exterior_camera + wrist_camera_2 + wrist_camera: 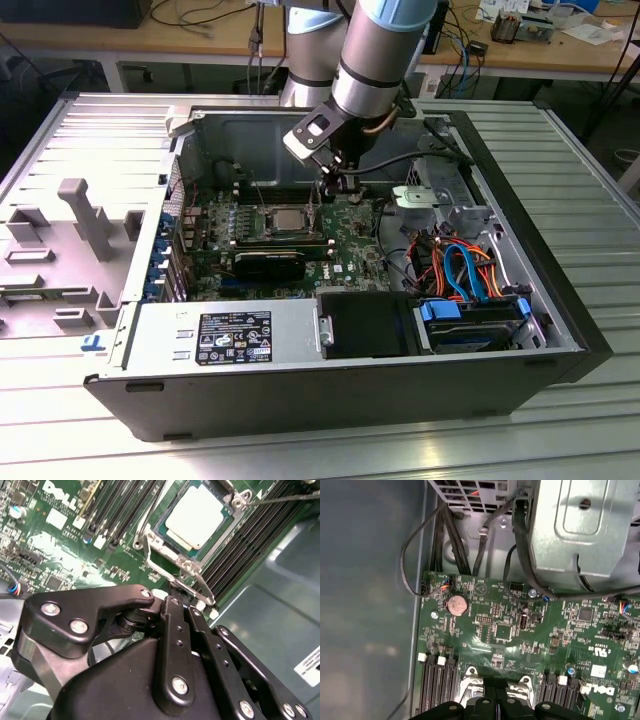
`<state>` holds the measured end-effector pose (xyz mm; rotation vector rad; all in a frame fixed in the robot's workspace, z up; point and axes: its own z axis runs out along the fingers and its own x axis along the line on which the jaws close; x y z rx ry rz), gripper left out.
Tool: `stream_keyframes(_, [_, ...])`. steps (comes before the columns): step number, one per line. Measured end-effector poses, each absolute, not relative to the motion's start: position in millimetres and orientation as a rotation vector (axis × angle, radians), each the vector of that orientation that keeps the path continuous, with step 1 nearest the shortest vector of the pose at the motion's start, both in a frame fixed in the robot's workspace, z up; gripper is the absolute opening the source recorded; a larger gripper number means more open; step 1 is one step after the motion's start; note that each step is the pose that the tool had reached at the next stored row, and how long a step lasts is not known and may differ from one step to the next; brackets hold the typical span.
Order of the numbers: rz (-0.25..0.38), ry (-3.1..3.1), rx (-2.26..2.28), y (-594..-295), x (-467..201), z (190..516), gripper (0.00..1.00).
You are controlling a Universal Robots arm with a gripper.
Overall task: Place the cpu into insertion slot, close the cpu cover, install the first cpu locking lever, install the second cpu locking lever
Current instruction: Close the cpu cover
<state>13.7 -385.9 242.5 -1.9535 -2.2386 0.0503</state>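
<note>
The cpu (pixel 288 217) (pixel 197 515) lies flat in the insertion slot (pixel 162 531), silver top up. The cpu cover (pixel 151 542), a thin silver frame, lies down around it. My gripper (pixel 335 183) hangs just past the socket's edge toward the exterior view's right. In the second wrist view its black fingers (pixel 175 611) are together, and the gripper (pixel 181 600) tips touch a thin wire locking lever (pixel 202 592) that runs along the socket's near side. Another wire lever (pixel 280 499) stands raised from the socket's far end. The gripper (pixel 496 696) tips also show above the socket brackets in the first wrist view.
Black memory slots (pixel 125 505) flank the socket. A grey power supply (pixel 230 335) lies along the case's front, with a drive bay with blue clips (pixel 470 320) and orange and blue cables (pixel 460 265) beside it. A metal bracket (pixel 575 525) and black cables (pixel 440 535) sit beyond the board's coin battery (pixel 457 605).
</note>
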Motion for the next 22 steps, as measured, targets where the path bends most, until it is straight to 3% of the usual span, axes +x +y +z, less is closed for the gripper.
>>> stream_keyframes(22, [0.049, -2.254, -1.934, -387.7, -12.2, 234.7, 0.11])
